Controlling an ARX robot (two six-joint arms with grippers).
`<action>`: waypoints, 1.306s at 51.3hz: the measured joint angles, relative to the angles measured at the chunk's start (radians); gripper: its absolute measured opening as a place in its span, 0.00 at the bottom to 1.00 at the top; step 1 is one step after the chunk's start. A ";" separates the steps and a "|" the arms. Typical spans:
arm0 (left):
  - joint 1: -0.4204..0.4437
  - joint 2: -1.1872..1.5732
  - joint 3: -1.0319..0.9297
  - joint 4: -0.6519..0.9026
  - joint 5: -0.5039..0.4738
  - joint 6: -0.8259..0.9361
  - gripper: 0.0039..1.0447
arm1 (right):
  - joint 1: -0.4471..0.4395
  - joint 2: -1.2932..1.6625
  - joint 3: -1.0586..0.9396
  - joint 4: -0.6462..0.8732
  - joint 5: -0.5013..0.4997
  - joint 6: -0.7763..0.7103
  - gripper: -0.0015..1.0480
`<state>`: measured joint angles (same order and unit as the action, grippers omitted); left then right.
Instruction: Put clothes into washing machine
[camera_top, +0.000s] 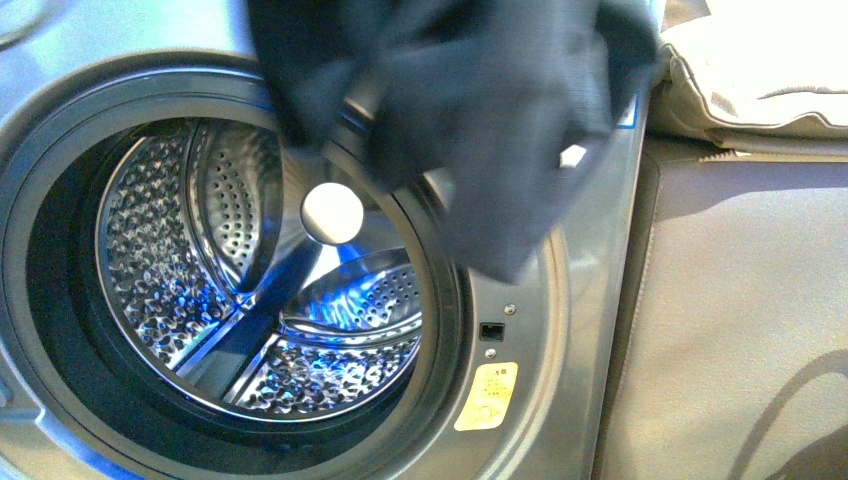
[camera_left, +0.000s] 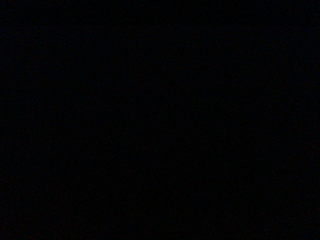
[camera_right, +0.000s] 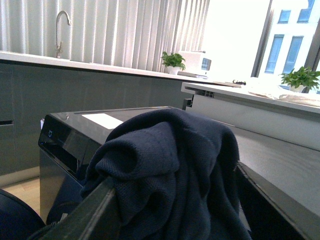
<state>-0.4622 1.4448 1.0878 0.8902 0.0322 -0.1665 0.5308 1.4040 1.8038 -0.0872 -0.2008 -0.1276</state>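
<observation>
The clothes (camera_top: 470, 110) hang bunched in the right gripper's (camera_right: 175, 180) closed grip before the washing machine's (camera_top: 590, 300) upper right rim, so loading seems midway: next they need carrying down-left into the open drum (camera_top: 170, 230) before release; the left wrist view is dark, the left gripper unseen.

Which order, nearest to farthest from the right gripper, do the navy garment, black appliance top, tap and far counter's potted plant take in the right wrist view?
1. navy garment, bunched between the right gripper fingers.
2. black appliance top, just behind it.
3. tap and potted plant, both on the far counter: too close to call.
</observation>
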 joint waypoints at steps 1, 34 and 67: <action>0.012 -0.004 -0.007 0.005 0.015 -0.001 0.15 | 0.000 0.000 0.000 0.000 0.000 0.000 0.66; 0.382 -0.150 -0.379 0.204 0.309 -0.046 0.15 | 0.000 0.000 0.000 0.000 -0.002 0.000 0.93; 0.427 0.038 -0.712 0.452 0.320 -0.067 0.15 | -0.066 -0.332 -0.489 -0.070 0.647 0.106 0.51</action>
<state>-0.0349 1.4830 0.3756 1.3426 0.3523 -0.2333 0.4644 1.0725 1.3144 -0.1574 0.4458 -0.0216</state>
